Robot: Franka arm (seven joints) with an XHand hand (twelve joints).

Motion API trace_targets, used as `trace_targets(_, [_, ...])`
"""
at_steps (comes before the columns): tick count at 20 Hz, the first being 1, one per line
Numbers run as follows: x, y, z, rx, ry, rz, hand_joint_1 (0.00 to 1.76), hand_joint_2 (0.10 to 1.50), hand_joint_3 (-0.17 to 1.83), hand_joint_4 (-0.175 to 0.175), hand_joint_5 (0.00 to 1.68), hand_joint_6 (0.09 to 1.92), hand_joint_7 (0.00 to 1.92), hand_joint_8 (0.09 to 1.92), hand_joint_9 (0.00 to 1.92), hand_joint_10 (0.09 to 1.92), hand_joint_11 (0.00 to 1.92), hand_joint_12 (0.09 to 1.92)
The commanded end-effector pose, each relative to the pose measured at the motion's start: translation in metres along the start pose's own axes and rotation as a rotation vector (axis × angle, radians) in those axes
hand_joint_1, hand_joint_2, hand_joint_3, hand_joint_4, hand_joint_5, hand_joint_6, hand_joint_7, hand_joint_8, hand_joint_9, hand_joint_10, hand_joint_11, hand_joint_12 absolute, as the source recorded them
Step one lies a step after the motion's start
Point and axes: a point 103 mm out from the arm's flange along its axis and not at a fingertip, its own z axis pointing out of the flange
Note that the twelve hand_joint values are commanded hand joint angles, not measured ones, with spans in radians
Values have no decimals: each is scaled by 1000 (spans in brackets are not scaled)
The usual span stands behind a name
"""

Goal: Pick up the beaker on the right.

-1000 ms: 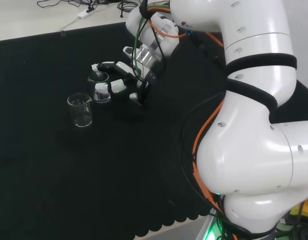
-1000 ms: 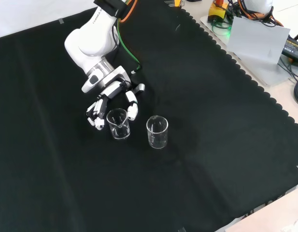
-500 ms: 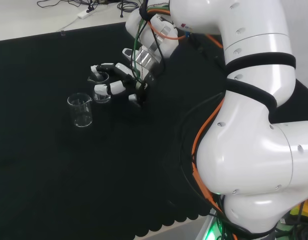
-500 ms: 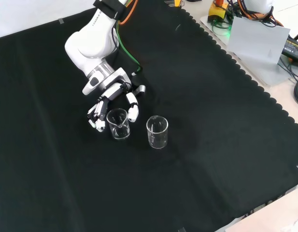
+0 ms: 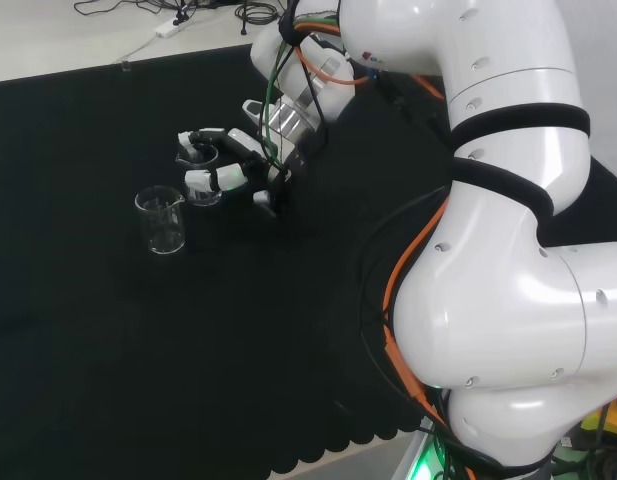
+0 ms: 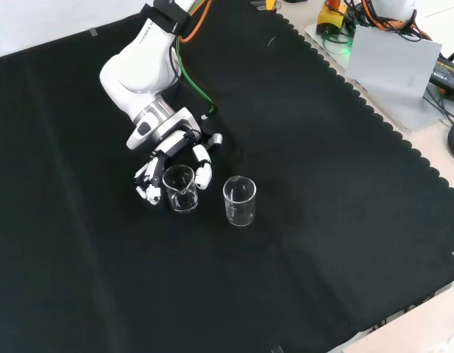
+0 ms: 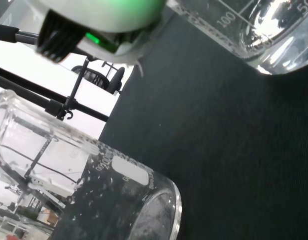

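Note:
Two clear beakers stand on the black cloth. In the front view one beaker (image 6: 180, 190) is at the left and the other beaker (image 6: 240, 201) stands free to its right. The hand (image 6: 175, 151) reaches down over the left one, with fingers (image 6: 147, 182) on its left side and the thumb on its right, spread and only slightly bent. In the head view that same beaker (image 5: 202, 194) sits between the fingers of the hand (image 5: 243, 160), and the free beaker (image 5: 160, 220) is nearer the camera. I cannot tell whether the fingers touch the glass. The wrist view has one beaker (image 7: 243, 30) and another beaker (image 7: 94, 195) close up.
The arm's white links (image 5: 488, 250) rise at the right of the head view. The cloth's scalloped edge (image 6: 374, 110) runs along the right of the front view, with cables and a grey board (image 6: 396, 62) beyond it.
The hand has crept a little closer round the beaker between its fingers, and the wrist has tilted slightly. Both beakers stay where they were.

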Motion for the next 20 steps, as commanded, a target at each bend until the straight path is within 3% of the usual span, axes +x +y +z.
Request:
trace_targets(1, [2,2,2,3,-8,4,1000,513,687,-53,488,217,435,639,507,583,0,1277])
trace_targets(8, [3,4,5,4,-3,14,1010,508,706,-49,458,388,462,641,532,572,0,1295])
trace_targets(11, [3,5,7,6,-10,26,1016,517,707,-45,449,567,492,642,573,567,0,1317])
trace_targets(15, [3,8,12,8,-17,40,1060,555,706,-30,558,851,591,646,686,560,39,1353])
trace_targets(20, [2,9,16,-6,3,45,1102,577,713,-20,624,951,656,652,753,557,97,1350])
